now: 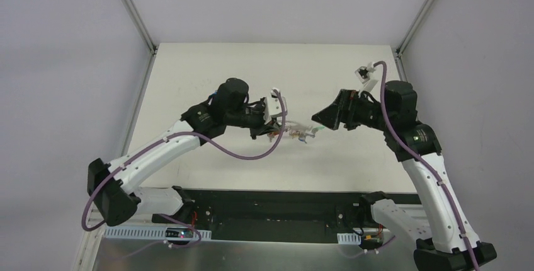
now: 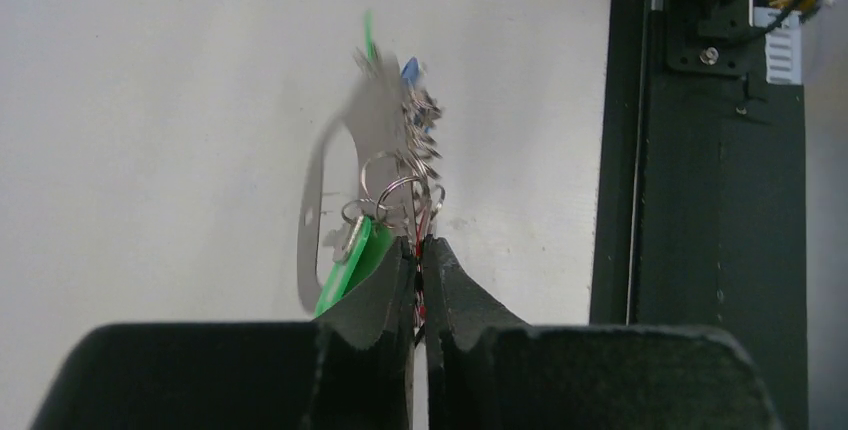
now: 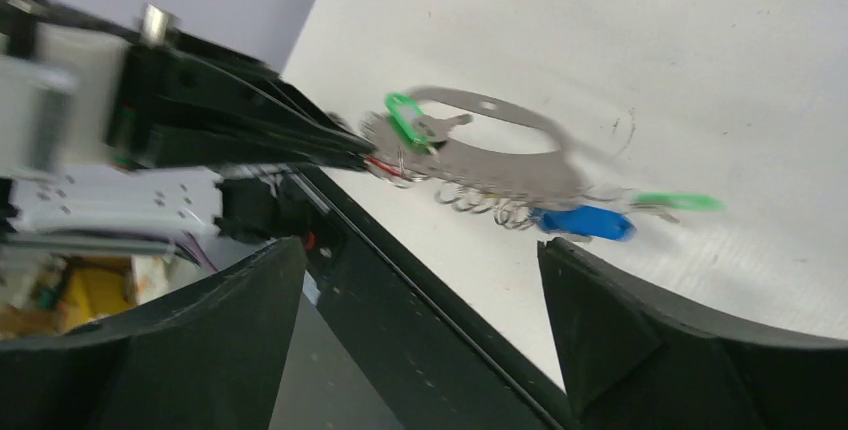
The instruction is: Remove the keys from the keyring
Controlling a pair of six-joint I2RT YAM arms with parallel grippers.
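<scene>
The keyring (image 1: 296,133) is a flat silver-grey loop plate with small wire rings and coloured keys, held above the white table. My left gripper (image 1: 267,129) is shut on its near end. In the left wrist view the left gripper (image 2: 420,245) pinches the rings. A green key (image 2: 350,260) hangs by the left jaw, the plate (image 2: 375,125) stretches away, and a blue key (image 2: 410,70) is at its far end. The right wrist view shows the keyring (image 3: 500,165), a green key (image 3: 405,115), the blue key (image 3: 585,222) and another green key (image 3: 680,202). My right gripper (image 1: 318,120) (image 3: 422,245) is open, just short of the keyring's free end.
A black base rail (image 1: 271,205) runs along the table's near edge and also shows in the left wrist view (image 2: 700,200). Grey walls and metal frame posts (image 1: 135,12) bound the table at the back and sides.
</scene>
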